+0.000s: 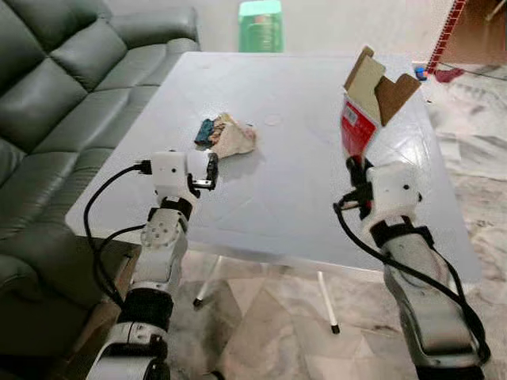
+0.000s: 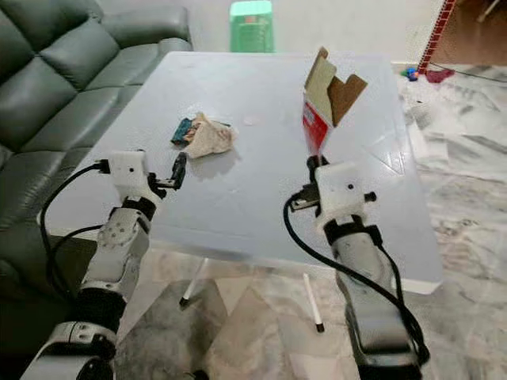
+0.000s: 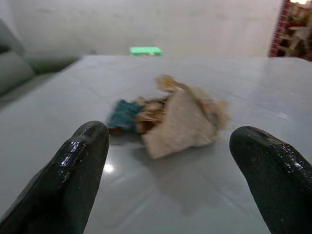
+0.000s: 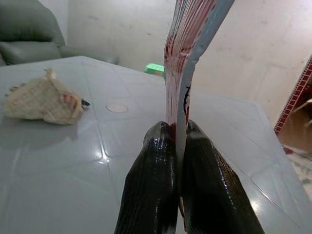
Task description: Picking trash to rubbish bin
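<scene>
A crumpled beige wrapper with a teal scrap point(image 1: 227, 135) lies on the grey table point(image 1: 293, 190), left of centre. My left gripper point(image 1: 211, 170) is open just in front of it, and its fingertips point(image 3: 80, 161) frame the wrapper point(image 3: 183, 119) from a short distance. A torn red-and-white carton point(image 1: 366, 107) with brown flaps stands up at the table's right. My right gripper point(image 4: 176, 141) is shut on the carton's lower wall point(image 4: 187, 53), holding it upright.
A dark leather sofa point(image 1: 63, 103) runs along the table's left side. A green bin point(image 1: 261, 25) stands beyond the far edge of the table. Marble floor point(image 1: 475, 158) and small red and blue items point(image 1: 436, 74) lie to the right.
</scene>
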Motion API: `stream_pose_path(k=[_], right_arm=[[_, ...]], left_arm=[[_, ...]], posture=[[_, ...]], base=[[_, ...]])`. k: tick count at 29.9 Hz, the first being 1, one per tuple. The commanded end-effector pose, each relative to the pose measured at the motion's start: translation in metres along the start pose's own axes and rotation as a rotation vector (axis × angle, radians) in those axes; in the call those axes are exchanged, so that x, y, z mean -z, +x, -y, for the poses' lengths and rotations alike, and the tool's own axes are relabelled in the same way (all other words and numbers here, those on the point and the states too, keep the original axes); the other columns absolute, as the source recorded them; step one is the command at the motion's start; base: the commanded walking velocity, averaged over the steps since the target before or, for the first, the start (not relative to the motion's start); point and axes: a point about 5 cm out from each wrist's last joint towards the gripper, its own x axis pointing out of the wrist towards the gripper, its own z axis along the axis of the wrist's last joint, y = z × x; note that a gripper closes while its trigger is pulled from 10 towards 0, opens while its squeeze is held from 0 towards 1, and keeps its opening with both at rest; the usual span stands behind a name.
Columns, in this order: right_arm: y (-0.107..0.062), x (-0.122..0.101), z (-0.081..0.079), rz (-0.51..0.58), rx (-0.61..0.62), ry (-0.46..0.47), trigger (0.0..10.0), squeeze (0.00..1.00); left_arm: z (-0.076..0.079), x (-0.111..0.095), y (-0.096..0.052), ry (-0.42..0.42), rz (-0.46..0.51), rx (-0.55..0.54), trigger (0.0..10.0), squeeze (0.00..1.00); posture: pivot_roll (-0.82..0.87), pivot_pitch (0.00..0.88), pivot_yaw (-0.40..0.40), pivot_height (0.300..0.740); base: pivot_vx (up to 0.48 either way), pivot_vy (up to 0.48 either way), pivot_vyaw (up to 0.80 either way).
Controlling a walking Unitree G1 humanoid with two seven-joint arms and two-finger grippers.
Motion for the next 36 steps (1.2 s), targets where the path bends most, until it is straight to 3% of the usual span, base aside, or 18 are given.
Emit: stream_pose_path(k=[1, 8, 14, 20, 23, 27, 29, 30, 34, 36], right_arm=[[-0.004, -0.01, 0.002, 0.023, -0.005, -0.005, 10.0, 0.0], [-0.009, -0.021, -0.001, 0.04, -0.035, -0.026, 10.0, 0.0], [-0.014, -0.025, -0.005, 0.024, -0.054, -0.025, 10.0, 0.0], [-0.007, -0.026, -0.009, 0.038, -0.055, -0.011, 10.0, 0.0], [0.002, -0.037, -0.011, 0.099, -0.039, 0.01, 10.0, 0.0], [0.009, -0.044, -0.013, 0.138, -0.035, 0.017, 10.0, 0.0], [0.018, -0.046, -0.017, 0.158, -0.043, 0.036, 10.0, 0.0], [0.018, -0.046, -0.017, 0.158, -0.043, 0.036, 10.0, 0.0], [0.026, -0.041, -0.025, 0.163, -0.084, 0.046, 10.0, 0.0], [0.028, -0.041, -0.027, 0.167, -0.095, 0.047, 10.0, 0.0]], left_arm=[[0.0, -0.003, 0.004, -0.005, 0.011, 0.011, 10.0, 0.0], [0.003, -0.006, 0.015, -0.017, 0.014, 0.013, 10.0, 0.0], [-0.005, -0.015, 0.027, -0.033, 0.024, -0.031, 10.0, 0.0], [-0.002, -0.036, 0.031, -0.023, 0.127, -0.009, 10.0, 0.0], [-0.001, -0.052, 0.021, -0.001, 0.252, -0.016, 10.0, 0.0], [0.001, -0.063, 0.009, 0.004, 0.319, -0.034, 10.0, 0.0], [0.006, -0.067, -0.008, -0.014, 0.343, -0.048, 10.0, 0.0], [0.006, -0.067, -0.008, -0.014, 0.343, -0.048, 10.0, 0.0], [0.019, -0.065, -0.034, -0.041, 0.345, -0.003, 10.0, 0.0], [0.021, -0.059, -0.04, -0.048, 0.33, -0.008, 10.0, 0.0]], posture=[[-0.25, 0.208, 0.054, 0.74], [-0.27, 0.234, 0.054, 0.74], [-0.27, 0.245, 0.055, 0.74], [-0.23, 0.217, 0.072, 0.74], [-0.19, 0.188, 0.081, 0.74], [-0.14, 0.159, 0.081, 0.74], [-0.1, 0.132, 0.073, 0.74], [-0.1, 0.132, 0.073, 0.74], [-0.06, 0.092, 0.059, 0.74], [-0.06, 0.084, 0.054, 0.74]], base=[[0.0, 0.0, 0.0], [0.0, 0.0, 0.0], [0.0, 0.0, 0.0], [0.0, 0.0, 0.0], [0.0, 0.0, 0.0], [0.0, 0.0, 0.0], [0.0, 0.0, 0.0], [0.0, 0.0, 0.0], [0.0, 0.0, 0.0], [0.298, 0.0, 0.0]])
